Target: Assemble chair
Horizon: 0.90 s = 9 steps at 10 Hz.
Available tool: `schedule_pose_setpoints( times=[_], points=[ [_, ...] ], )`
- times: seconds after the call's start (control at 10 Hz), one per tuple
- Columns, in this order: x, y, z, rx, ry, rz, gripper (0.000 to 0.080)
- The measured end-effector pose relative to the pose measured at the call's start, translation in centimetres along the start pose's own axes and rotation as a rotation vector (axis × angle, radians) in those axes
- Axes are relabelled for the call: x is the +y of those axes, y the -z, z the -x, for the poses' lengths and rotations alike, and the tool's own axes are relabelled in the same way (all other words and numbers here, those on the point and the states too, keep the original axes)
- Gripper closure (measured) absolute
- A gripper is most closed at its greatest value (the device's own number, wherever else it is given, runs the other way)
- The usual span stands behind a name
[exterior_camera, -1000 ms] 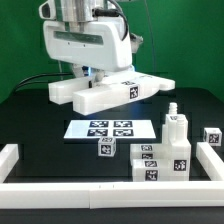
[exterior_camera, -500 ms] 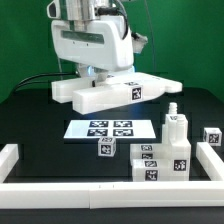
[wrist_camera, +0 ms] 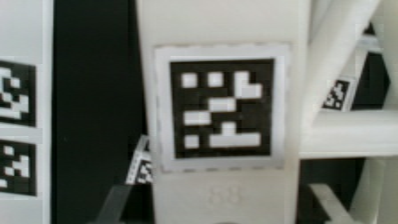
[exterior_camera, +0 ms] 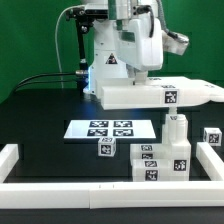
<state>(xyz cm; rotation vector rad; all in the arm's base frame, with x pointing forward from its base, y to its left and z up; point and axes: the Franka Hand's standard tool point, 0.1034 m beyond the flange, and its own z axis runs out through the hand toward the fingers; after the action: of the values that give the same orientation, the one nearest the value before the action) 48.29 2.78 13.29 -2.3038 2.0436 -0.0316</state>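
My gripper [exterior_camera: 122, 82] is shut on a large flat white chair panel [exterior_camera: 160, 95] with a square tag and holds it level above the table, reaching toward the exterior view's right. In the wrist view the panel [wrist_camera: 217, 60] fills the frame between my fingers [wrist_camera: 114, 203], and the gripper [wrist_camera: 222, 205] grips it partway along. Loose white chair pieces lie below: a small cube [exterior_camera: 105, 148], a stacked cluster of blocks [exterior_camera: 163, 160], an upright block with a peg [exterior_camera: 176, 124] and a cube [exterior_camera: 211, 136].
The marker board [exterior_camera: 107, 128] lies flat on the black table. A low white border rail [exterior_camera: 100, 189] runs along the front and up both sides [exterior_camera: 8, 157]. A green backdrop stands behind.
The arm has swung to the exterior view's right, carrying the panel with it. The panel now hangs over the loose pieces on that side; those pieces have not moved.
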Motion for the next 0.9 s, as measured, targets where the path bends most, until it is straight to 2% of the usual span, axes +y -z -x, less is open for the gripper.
schedule_pose_setpoints(
  times=[0.3, 0.4, 0.6, 0.7, 0.8, 0.9],
  points=[
    [0.1, -0.3, 0.2, -0.008, 0.010, 0.003, 0.0515],
    [0.1, -0.5, 0.9, -0.019, -0.086, 0.000, 0.0515],
    [-0.9, -1.1, 3.8, -0.009, -0.219, -0.019, 0.0515],
    [-1.6, -1.1, 4.5, -0.009, -0.202, -0.014, 0.0515],
    [-2.4, -1.1, 4.9, -0.006, -0.194, -0.021, 0.0515],
    [-2.4, -1.2, 5.1, -0.007, -0.177, -0.020, 0.0515]
  ],
)
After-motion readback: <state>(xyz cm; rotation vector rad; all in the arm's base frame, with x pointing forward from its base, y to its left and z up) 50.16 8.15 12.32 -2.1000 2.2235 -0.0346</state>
